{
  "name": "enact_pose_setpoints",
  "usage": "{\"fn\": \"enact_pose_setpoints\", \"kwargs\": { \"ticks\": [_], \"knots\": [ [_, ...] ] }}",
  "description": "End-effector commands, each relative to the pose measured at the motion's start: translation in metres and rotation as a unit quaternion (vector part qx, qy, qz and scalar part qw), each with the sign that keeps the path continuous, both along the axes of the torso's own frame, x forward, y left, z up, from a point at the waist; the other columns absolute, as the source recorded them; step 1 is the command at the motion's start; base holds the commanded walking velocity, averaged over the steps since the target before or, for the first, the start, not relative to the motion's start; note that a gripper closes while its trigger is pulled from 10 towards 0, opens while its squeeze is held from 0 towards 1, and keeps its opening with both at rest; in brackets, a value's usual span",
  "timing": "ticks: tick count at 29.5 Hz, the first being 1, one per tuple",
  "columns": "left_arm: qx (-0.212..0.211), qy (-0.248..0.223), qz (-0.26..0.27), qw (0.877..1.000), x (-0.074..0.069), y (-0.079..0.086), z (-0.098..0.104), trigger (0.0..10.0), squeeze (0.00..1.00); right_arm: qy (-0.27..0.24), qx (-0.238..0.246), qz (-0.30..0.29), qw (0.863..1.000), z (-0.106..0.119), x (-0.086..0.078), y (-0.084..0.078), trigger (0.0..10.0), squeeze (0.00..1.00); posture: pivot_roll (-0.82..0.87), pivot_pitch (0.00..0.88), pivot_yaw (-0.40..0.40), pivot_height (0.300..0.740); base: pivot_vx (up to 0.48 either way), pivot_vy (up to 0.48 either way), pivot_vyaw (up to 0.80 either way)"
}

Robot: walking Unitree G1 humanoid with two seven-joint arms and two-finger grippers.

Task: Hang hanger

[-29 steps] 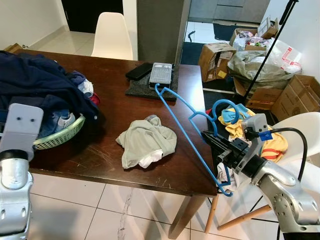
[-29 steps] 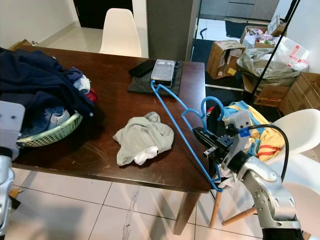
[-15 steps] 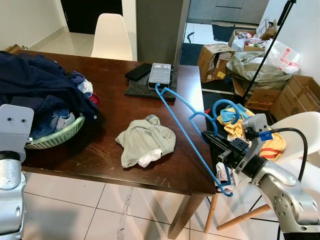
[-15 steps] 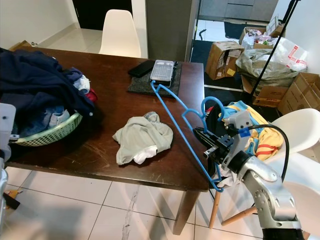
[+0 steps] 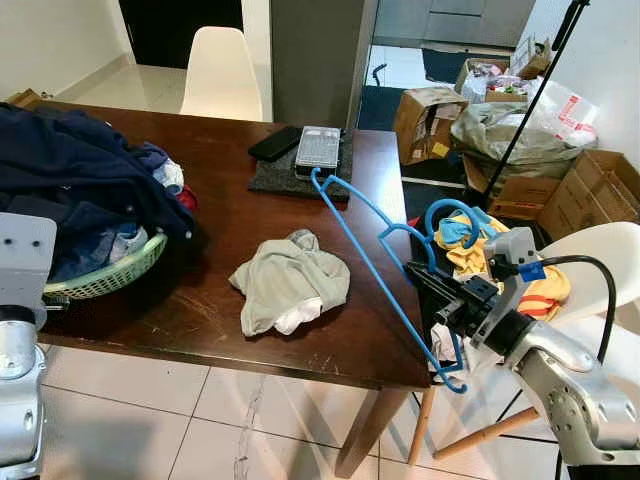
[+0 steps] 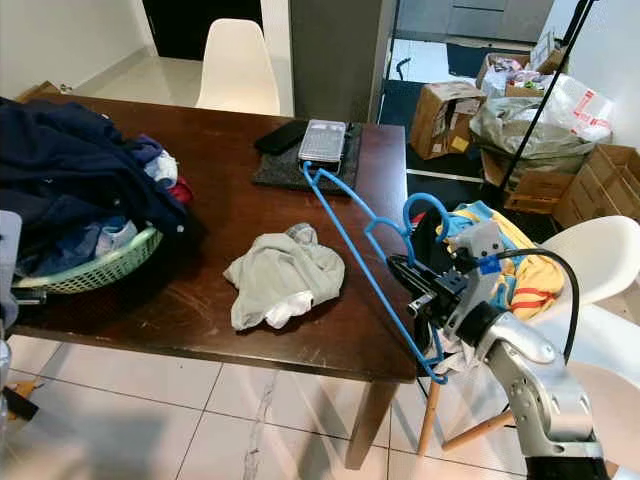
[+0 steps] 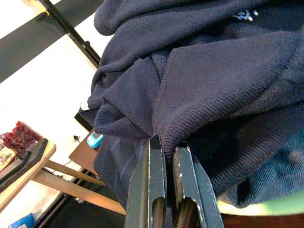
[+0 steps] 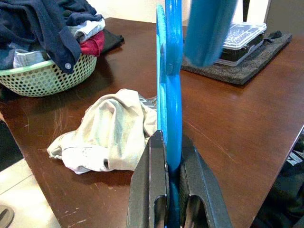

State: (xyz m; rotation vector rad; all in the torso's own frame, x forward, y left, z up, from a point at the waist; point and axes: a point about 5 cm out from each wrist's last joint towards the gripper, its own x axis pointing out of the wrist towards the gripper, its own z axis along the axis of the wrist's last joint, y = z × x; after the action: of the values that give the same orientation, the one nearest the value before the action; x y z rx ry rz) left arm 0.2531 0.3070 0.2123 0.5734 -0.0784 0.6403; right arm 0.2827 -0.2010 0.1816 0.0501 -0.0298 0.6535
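A long blue plastic hanger (image 5: 367, 262) slants over the right end of the dark wooden table (image 5: 232, 203), its hook (image 5: 448, 211) curling up past the table's right edge. My right gripper (image 5: 415, 273) is shut on the hanger's neck near that edge. The right wrist view has the blue hanger (image 8: 173, 90) standing upright between the black fingers (image 8: 152, 156). My left arm (image 5: 20, 262) hangs at the front left beside the laundry basket. Its gripper (image 7: 166, 145) is shut on a fold of a navy sweater (image 7: 228, 95).
A green basket (image 5: 112, 270) heaped with dark clothes fills the table's left. A beige garment (image 5: 290, 285) lies mid-table; a grey mat with a clear case (image 5: 320, 150) lies behind. White chairs (image 5: 600, 260), one draped with yellow-blue clothes (image 5: 545, 290), and cardboard boxes (image 5: 430, 115) crowd the right.
My left arm has drifted slightly left along the basket. The view has shifted slightly. The right gripper and hanger have stayed almost still.
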Motion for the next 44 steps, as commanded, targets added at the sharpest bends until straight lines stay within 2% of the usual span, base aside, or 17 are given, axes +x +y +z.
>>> {"fn": "enact_pose_setpoints", "kwargs": {
  "ticks": [1,2,3,4,6,8,9,10,11,12,14,16,18,19,39,43,44],
  "knots": [
    [-0.014,-0.007,0.000,1.000,0.001,0.004,0.004,0.0,0.00,-0.001,-0.005,-0.004,1.000,-0.002,0.000,-0.003,10.0,0.00,0.10,0.124,-0.050,0.740,0.000,0.000,0.00],
    [-0.014,-0.007,0.000,1.000,0.001,0.004,0.004,0.0,0.00,-0.001,-0.005,-0.004,1.000,-0.002,0.000,-0.003,10.0,0.00,0.10,0.124,-0.050,0.740,0.000,0.000,0.00],
    [-0.028,-0.073,-0.069,0.995,0.012,-0.008,0.037,0.0,0.00,-0.002,-0.005,-0.003,1.000,-0.001,0.000,-0.003,10.0,0.00,0.10,0.117,-0.055,0.740,0.000,0.000,0.00],
    [-0.028,-0.073,-0.069,0.995,0.012,-0.008,0.037,0.0,0.00,-0.002,-0.005,-0.003,1.000,-0.001,0.000,-0.003,10.0,0.00,0.10,0.117,-0.055,0.740,0.000,0.000,0.00],
    [-0.018,-0.164,-0.191,0.968,0.019,-0.036,0.090,0.0,0.00,-0.003,-0.004,-0.002,1.000,-0.001,0.002,-0.002,10.0,0.00,0.11,0.112,-0.055,0.740,0.000,0.000,0.00],
    [-0.018,-0.164,-0.191,0.968,0.019,-0.036,0.090,0.0,0.00,-0.003,-0.004,-0.002,1.000,-0.001,0.002,-0.002,10.0,0.00,0.11,0.112,-0.055,0.740,0.000,0.000,0.00],
    [-0.021,-0.207,-0.242,0.948,0.019,-0.050,0.115,2.4,0.00,-0.006,-0.002,-0.001,1.000,0.000,0.003,-0.001,10.0,0.00,0.11,0.106,-0.055,0.740,0.000,0.000,0.00],
    [-0.019,-0.235,-0.263,0.936,0.019,-0.057,0.134,10.0,0.00,-0.009,0.000,0.001,1.000,0.002,0.004,0.000,10.0,0.00,0.11,0.099,-0.056,0.740,0.000,0.000,0.00],
    [-0.019,-0.235,-0.263,0.936,0.019,-0.057,0.134,10.0,0.00,-0.009,0.000,0.001,1.000,0.002,0.004,0.000,10.0,0.00,0.11,0.099,-0.056,0.740,0.000,0.000,0.00],
    [-0.009,-0.262,-0.276,0.925,0.019,-0.062,0.154,10.0,0.00,-0.012,0.003,0.002,1.000,0.003,0.005,0.001,10.0,0.00,0.11,0.093,-0.058,0.740,0.000,0.000,0.00],
    [-0.004,-0.277,-0.279,0.920,0.018,-0.063,0.166,10.0,0.00,-0.014,0.004,0.003,1.000,0.004,0.006,0.002,10.0,0.00,0.11,0.091,-0.058,0.740,-0.398,0.000,0.00],
    [0.013,-0.312,-0.278,0.908,0.017,-0.063,0.194,10.0,0.00,-0.016,0.006,0.004,1.000,0.004,0.007,0.003,10.0,0.00,0.11,0.080,-0.056,0.740,-0.414,0.000,0.00],
    [0.013,-0.312,-0.278,0.908,0.017,-0.063,0.194,10.0,0.00,-0.016,0.006,0.004,1.000,0.004,0.007,0.003,10.0,0.00,0.11,0.080,-0.056,0.740,-0.480,0.000,0.00],
    [0.017,-0.322,-0.283,0.903,0.018,-0.065,0.204,10.0,0.00,-0.020,0.009,0.003,1.000,0.005,0.008,0.003,10.0,0.00,0.11,0.073,-0.049,0.740,-0.480,0.000,0.00],
    [-0.037,-0.270,-0.339,0.901,0.036,-0.093,0.178,10.0,0.00,-0.028,0.028,0.016,0.999,0.008,0.006,0.010,10.0,0.00,0.11,0.083,-0.040,0.740,-0.480,0.000,0.00],
    [-0.056,-0.265,-0.354,0.895,0.039,-0.099,0.174,10.0,0.00,-0.028,0.031,0.019,0.999,0.008,0.006,0.011,10.0,0.00,0.11,0.085,-0.039,0.740,-0.429,0.000,0.00],
    [-0.073,-0.261,-0.370,0.888,0.040,-0.105,0.172,10.0,0.00,-0.028,0.031,0.018,0.999,0.008,0.006,0.011,10.0,0.00,0.11,0.085,-0.039,0.740,-0.375,0.000,0.00]
  ]
}}
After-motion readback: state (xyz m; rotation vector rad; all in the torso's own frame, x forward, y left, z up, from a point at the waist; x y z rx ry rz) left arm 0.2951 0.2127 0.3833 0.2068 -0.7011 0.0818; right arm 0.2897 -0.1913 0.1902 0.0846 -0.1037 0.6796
